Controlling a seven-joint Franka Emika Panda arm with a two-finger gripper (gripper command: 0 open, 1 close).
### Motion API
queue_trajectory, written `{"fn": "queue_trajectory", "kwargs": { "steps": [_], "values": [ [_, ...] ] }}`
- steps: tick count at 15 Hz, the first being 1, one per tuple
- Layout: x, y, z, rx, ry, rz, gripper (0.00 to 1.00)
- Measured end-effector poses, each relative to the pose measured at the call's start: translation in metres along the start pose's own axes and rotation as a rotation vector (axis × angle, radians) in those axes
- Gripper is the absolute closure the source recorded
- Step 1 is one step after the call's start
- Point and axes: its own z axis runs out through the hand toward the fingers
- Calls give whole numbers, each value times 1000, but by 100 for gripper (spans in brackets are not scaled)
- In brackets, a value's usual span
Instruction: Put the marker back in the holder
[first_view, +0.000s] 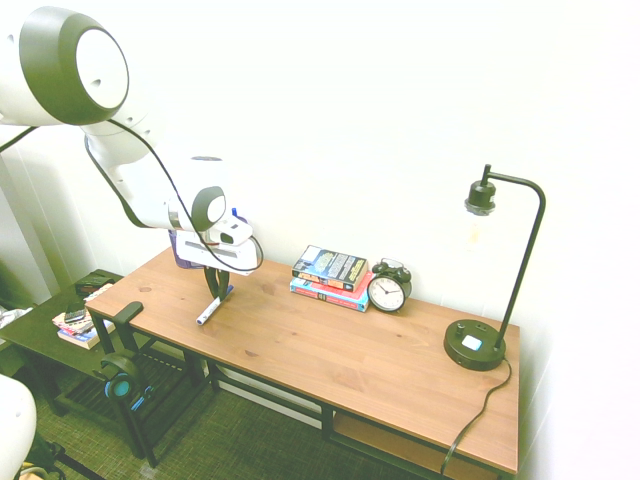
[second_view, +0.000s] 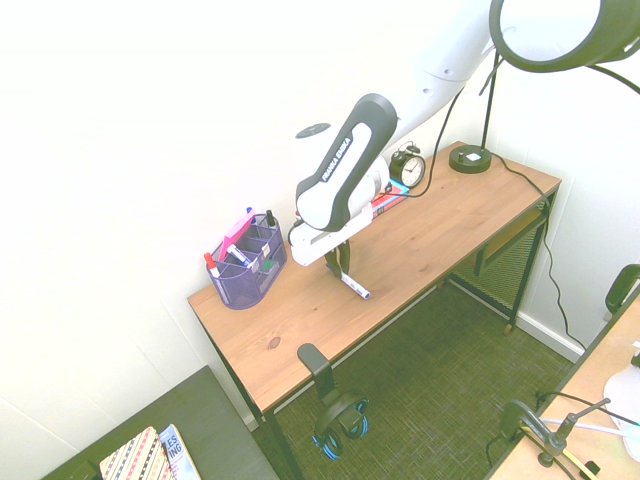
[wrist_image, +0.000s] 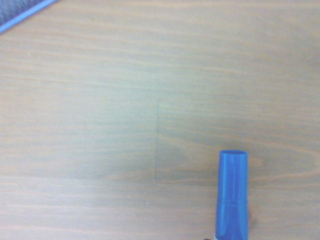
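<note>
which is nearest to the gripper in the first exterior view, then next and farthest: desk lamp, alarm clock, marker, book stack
1. marker: right at the gripper, between its fingers
2. book stack: along the desk toward the lamp, beside the clock
3. alarm clock: just past the books
4. desk lamp: at the desk's far end from the gripper

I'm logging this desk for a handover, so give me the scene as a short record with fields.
marker: white barrel, blue cap, in the tool's grip
tool: shut on the marker, beside the holder
holder: purple mesh, upright, pens inside
books: stacked beside the alarm clock
lamp: black, at the desk's far end from the holder
</note>
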Motion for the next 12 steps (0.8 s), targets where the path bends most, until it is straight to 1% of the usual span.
{"fn": "queue_trajectory", "kwargs": {
  "steps": [3,7,9,11,12],
  "values": [
    [-22,6,-41,78,91,-30,100],
    [-62,13,-91,247,293,-106,100],
    [-80,-4,-112,344,337,-155,100],
    [-93,-33,-133,460,379,-207,100],
    [-93,-51,-143,516,411,-217,100]
  ]
}}
